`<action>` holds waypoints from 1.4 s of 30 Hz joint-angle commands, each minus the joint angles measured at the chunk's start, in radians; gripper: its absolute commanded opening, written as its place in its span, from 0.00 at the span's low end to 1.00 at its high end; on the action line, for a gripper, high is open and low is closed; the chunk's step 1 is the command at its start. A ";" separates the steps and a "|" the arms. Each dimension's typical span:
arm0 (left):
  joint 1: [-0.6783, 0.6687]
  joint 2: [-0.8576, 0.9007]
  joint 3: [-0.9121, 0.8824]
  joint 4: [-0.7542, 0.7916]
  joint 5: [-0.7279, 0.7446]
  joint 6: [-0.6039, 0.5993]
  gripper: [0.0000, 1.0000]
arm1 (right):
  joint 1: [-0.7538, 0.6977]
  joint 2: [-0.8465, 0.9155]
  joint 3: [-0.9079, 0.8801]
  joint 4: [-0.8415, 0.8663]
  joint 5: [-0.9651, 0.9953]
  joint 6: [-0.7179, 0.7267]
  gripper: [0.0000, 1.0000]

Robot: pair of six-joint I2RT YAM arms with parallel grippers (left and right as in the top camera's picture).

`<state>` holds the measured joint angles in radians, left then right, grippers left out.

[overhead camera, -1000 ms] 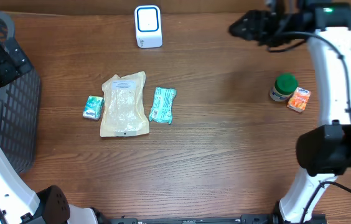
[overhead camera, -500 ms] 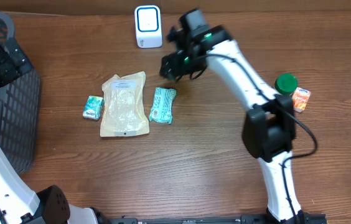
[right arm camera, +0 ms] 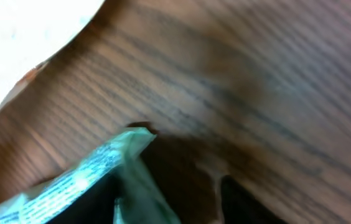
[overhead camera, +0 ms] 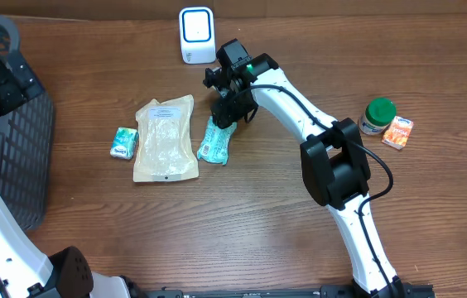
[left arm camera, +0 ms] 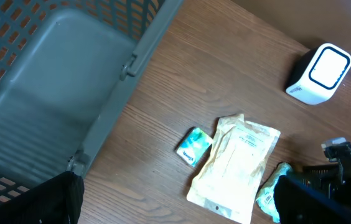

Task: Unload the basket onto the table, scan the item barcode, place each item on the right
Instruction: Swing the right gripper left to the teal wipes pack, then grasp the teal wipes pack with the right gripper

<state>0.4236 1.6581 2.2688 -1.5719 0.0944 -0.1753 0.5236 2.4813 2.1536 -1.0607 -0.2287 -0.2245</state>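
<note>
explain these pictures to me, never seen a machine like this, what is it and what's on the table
These are two white robot arms at a wooden table, each ending in a two-finger tool. One picture looks down from above; the other two come from small cameras on the arms' wrists. On the table lie a teal packet, a beige pouch, a small teal box, a green-lidded jar, an orange packet and, at the far edge, a white barcode scanner. A dark mesh basket sits on the left. The right tool is down at the teal packet's top end, fingers either side of it with a gap showing, so nothing looks gripped yet. The left tool hangs open by the basket, holding nothing.
</note>
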 commanded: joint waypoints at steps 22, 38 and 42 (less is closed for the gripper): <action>0.001 0.003 0.004 0.002 0.008 0.022 1.00 | -0.138 0.008 0.124 -0.320 -0.065 0.683 0.09; 0.001 0.003 0.004 0.002 0.008 0.022 0.99 | -0.237 0.023 0.140 -0.452 -0.264 0.127 0.72; 0.001 0.003 0.004 0.002 0.008 0.022 1.00 | -0.249 0.033 0.053 -0.420 -0.324 0.087 0.57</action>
<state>0.4236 1.6581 2.2688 -1.5719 0.0944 -0.1749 0.2829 2.4828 2.2669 -1.5017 -0.4652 -0.0456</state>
